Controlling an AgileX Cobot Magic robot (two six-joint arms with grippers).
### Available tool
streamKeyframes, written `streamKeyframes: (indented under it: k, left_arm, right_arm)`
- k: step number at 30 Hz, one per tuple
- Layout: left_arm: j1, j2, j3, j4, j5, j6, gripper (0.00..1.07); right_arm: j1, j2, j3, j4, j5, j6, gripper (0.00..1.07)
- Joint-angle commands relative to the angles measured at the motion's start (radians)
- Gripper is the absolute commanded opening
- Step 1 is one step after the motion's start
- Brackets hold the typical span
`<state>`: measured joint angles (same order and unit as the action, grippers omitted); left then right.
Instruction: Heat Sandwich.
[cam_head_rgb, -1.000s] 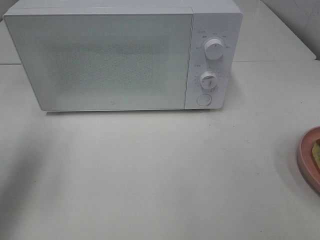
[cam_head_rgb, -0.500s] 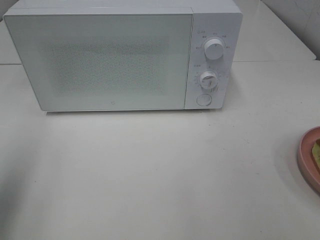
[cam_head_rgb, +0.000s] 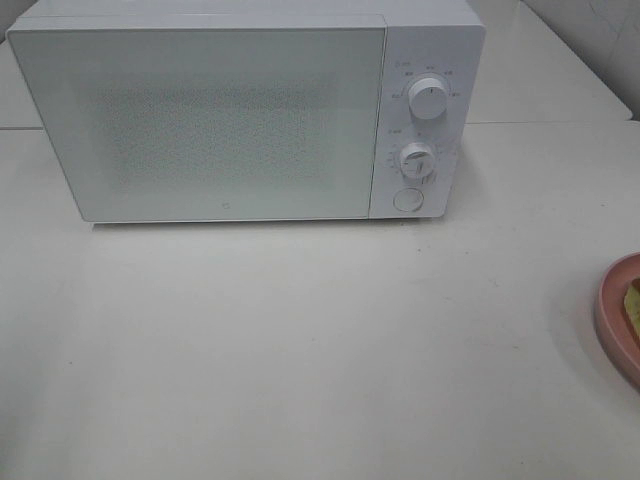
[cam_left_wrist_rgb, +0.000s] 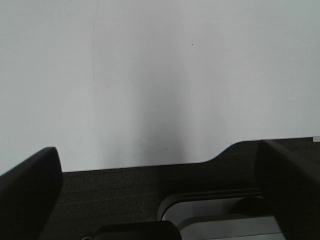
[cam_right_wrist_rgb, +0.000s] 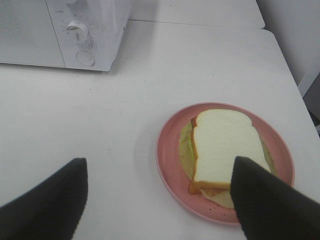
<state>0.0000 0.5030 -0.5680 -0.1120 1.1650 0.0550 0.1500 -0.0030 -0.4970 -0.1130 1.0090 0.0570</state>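
Worktop: broad, flat, matte white; we see it bare beneath the left gripper, whose dark jaws stand spread wide, grasping nothing.

Microwave: white box, smooth frosted door shut, two round knobs above a round button; beyond the right gripper and off to one side; we judge heating not yet begun, with the door to open, the load to place and the dial to set.

Plate: round, pink, glossy, shallow rim; just ahead of the right gripper.

Sandwich: square soft white bread, tan crust, pale yellow-green filling showing at the edges; lies flat on the plate, untouched, between and ahead of the right gripper's released, parted jaws.
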Motion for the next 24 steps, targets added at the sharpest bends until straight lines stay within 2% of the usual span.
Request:
streamKeyframes:
  k: [1,5,19,24]
  left_arm:
    - [0.001,-0.069,0.017,0.003,-0.039,-0.011,1.00]
    - [0.000,-0.215,0.053,0.002,-0.098,-0.011,1.00]
    - [0.000,-0.539,0.052,0.007,-0.098,-0.010,1.00]
    - [-0.001,-0.535,0.052,0.007,-0.099,-0.009,1.00]
  right_arm:
    - [-0.008,-0.026,0.001,-0.004,-0.012,-0.001,0.76]
    - [-0.008,-0.026,0.001,-0.004,-0.012,-0.001,0.76]
    - [-0.008,-0.026,0.001,-0.005,-0.012,-0.001,0.76]
    - [-0.008,-0.023,0.001,-0.006,-0.012,-0.001,0.76]
